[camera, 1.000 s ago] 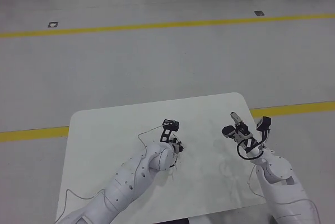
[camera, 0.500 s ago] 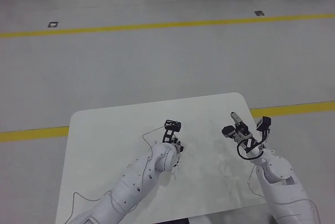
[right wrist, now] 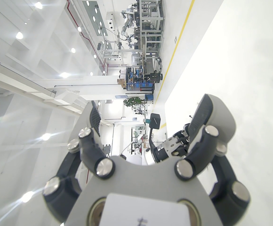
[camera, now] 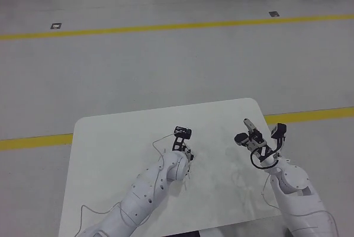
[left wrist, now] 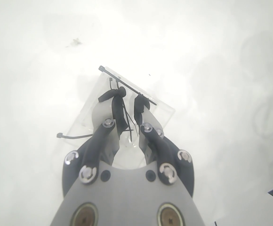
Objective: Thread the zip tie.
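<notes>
Several black zip ties lie in a clear plastic tray (left wrist: 164, 111) on the white table (camera: 106, 154). One long zip tie (left wrist: 127, 85) rests along the tray's far rim. Another zip tie (left wrist: 73, 137) sticks out over a side wall, head outward. My left gripper (left wrist: 129, 96) reaches down into the tray, open, its black-taped fingertips (left wrist: 117, 94) a small gap apart with thin zip ties (left wrist: 127, 121) lying between the fingers. In the top view it is near the table's middle (camera: 186, 155). My right gripper (right wrist: 148, 116) is open and empty, held above the table's right side (camera: 243, 133).
The table's rounded far edge and right corner (camera: 254, 106) lie close to the right arm. Bare white tabletop surrounds the tray. A thin cable (camera: 156, 140) runs from the left wrist. Faint ring marks (left wrist: 261, 118) show on the table surface.
The left arm's forearm has shifted slightly to the right while its gripper stays over the tray. The right arm has not moved.
</notes>
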{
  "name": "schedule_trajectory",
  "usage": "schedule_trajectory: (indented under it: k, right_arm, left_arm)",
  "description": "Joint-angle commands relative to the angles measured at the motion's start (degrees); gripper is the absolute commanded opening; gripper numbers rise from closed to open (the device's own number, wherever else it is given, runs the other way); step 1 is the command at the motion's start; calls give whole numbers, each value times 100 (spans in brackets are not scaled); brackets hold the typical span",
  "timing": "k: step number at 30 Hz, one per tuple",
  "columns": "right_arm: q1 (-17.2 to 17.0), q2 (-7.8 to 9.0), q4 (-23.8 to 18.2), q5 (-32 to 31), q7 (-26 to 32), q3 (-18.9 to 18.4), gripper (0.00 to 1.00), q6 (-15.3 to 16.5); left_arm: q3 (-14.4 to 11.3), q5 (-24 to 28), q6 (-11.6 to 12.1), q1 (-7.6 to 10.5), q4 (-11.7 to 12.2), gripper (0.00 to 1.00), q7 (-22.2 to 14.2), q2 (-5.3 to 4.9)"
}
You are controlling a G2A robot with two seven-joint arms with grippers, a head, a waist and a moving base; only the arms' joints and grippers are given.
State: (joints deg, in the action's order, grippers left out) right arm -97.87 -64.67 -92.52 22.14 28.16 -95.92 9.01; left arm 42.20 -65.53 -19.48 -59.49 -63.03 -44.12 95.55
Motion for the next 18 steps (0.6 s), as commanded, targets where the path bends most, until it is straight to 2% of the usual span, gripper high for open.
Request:
schedule_trajectory:
  k: [1, 18]
  right_arm:
    - [0, 0, 0, 0, 0, 0, 100, 0]
    - [0, 0, 0, 0, 0, 0, 100, 0]
  left_arm:
    - [2, -16, 0, 17, 48, 15, -9, 24]
    - [0, -134, 0, 131, 486, 12, -54, 215]
